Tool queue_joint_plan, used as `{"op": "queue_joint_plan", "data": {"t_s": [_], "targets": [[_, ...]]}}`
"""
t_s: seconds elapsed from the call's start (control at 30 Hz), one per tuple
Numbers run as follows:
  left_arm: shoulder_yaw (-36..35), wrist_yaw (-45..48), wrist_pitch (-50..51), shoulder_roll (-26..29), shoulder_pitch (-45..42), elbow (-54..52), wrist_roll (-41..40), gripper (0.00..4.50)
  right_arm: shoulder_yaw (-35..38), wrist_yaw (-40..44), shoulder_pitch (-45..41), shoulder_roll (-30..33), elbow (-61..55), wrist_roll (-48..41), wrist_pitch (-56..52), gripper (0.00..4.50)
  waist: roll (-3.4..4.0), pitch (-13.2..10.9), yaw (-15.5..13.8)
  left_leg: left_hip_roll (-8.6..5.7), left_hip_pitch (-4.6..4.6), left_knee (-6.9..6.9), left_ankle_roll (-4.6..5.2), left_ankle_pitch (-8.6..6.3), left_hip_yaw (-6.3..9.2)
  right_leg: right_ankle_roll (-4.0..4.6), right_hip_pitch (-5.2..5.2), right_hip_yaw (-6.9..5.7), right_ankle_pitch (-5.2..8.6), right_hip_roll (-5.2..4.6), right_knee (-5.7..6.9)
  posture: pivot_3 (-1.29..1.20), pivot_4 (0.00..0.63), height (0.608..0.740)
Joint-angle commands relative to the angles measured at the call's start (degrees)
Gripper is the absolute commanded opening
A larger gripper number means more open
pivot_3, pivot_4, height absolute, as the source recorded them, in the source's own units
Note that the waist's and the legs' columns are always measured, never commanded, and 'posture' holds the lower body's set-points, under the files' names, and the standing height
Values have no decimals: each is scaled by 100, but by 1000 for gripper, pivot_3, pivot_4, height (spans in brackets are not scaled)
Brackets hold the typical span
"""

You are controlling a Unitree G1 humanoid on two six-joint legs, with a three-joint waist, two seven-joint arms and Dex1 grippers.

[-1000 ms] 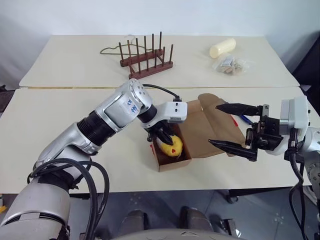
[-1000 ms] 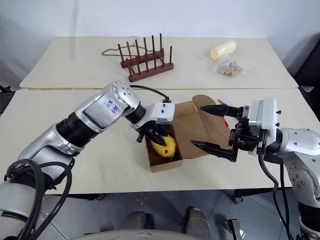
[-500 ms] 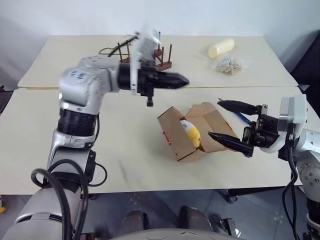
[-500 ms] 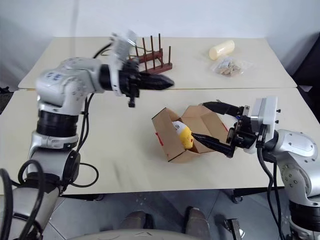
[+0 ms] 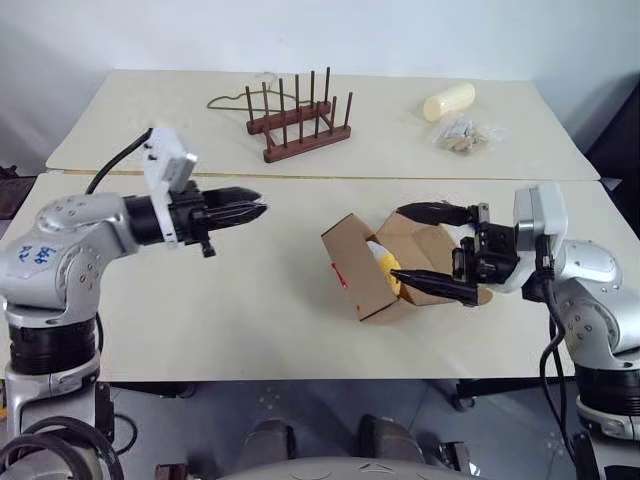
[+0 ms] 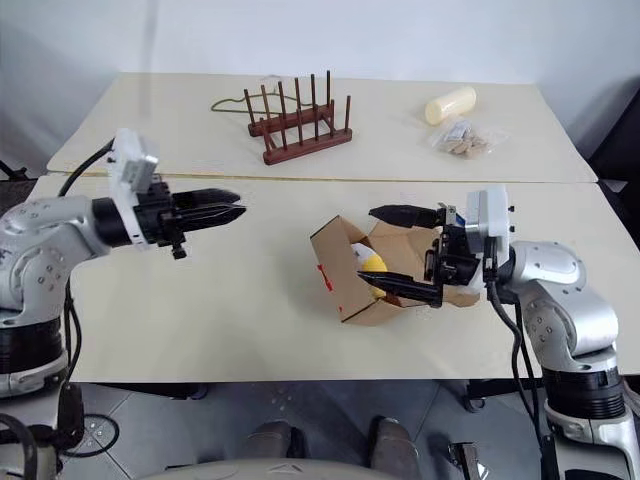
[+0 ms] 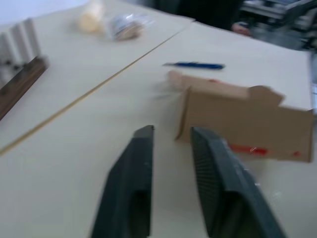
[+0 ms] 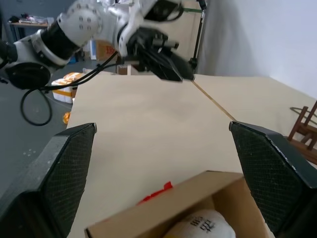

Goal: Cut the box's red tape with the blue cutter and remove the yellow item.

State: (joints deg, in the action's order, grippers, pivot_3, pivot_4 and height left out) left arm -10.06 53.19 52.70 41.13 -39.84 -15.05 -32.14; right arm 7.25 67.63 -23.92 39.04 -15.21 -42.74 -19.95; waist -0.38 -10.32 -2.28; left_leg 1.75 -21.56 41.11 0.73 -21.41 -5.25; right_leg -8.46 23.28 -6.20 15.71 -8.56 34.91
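Both head views look forward and down over the bench (image 5: pixel 250 320). The left wrist view looks low across it at the box (image 7: pixel 242 121); the right wrist view sits close above the same box.

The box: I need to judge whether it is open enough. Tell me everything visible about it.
The box is a small brown cardboard carton lying tipped on its side on the near table, its opening toward the right gripper. Its flaps are spread open, and red tape remains on its outer wall. The yellow item sits in its mouth. The gripper's wide-open fingers straddle the flaps; contact cannot be told.
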Motion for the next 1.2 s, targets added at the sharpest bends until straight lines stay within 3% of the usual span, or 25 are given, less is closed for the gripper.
{"op": "queue_joint_plan", "data": {"t_s": [0.03, 0.27, 0.47, 0.57, 0.67, 0.87, 1.2], "targets": [[615, 64, -7, -46, -520, -194, -51, 2461, 287, 60, 96, 165, -95, -8, 114, 4500, 0, 0, 19, 1, 0, -6, -2, 1, -1, 0, 6, -1, 0, 1, 6, 0, 150, 740], [2873, 1264, -622, -697, -2714, 1420, 863, 4491, 878, 417, 649, 888, 401, 429, 463, 4500, -2, -1, -30, -4, -8, -4, -2, 2, -18, -3, 8, -2, -1, 2, -14, 0, 150, 740], [4284, 2076, -1835, -1945, -4125, 3930, 2104, 4491, 1274, 155, 1119, 918, 41, 297, 370, 4500, 0, 0, -19, -1, -5, -16, -1, 2, -29, -4, 12, -3, -1, 6, -22, 0, 150, 740], [4684, 2316, -2437, -2388, -4316, 5010, 2662, 4491, 1340, -100, 1414, 806, -385, 200, 271, 4500, 2, 1, 31, -1, -5, -24, 0, 2, -32, -4, 16, -3, -1, 6, -27, 0, 150, 740], [4799, 2541, -2720, -2628, -4296, 5430, 2960, 4491, 1409, -328, 1644, 741, -715, 87, 154, 4500, 2, 0, 91, -1, -12, -24, 0, 2, -32, -4, 26, -4, -1, 5, -27, 0, 150, 740], [4822, 3065, -2442, -2533, -3940, 4877, 3176, 4491, 1433, -611, 1767, 743, -965, -94, 5, 4500, 2, 0, 76, 0, -22, -16, 3, 0, -27, -4, 31, -4, -2, 4, -26, 0, 150, 740], [4949, 3360, -2159, -1792, -3421, 3871, 3652, 4491, 1032, -485, 1297, 719, -673, -76, -5, 4500, 3, 0, 78, 1, -30, -5, 5, 0, -16, -4, 32, -5, -2, 4, -20, 0, 150, 740]]}}
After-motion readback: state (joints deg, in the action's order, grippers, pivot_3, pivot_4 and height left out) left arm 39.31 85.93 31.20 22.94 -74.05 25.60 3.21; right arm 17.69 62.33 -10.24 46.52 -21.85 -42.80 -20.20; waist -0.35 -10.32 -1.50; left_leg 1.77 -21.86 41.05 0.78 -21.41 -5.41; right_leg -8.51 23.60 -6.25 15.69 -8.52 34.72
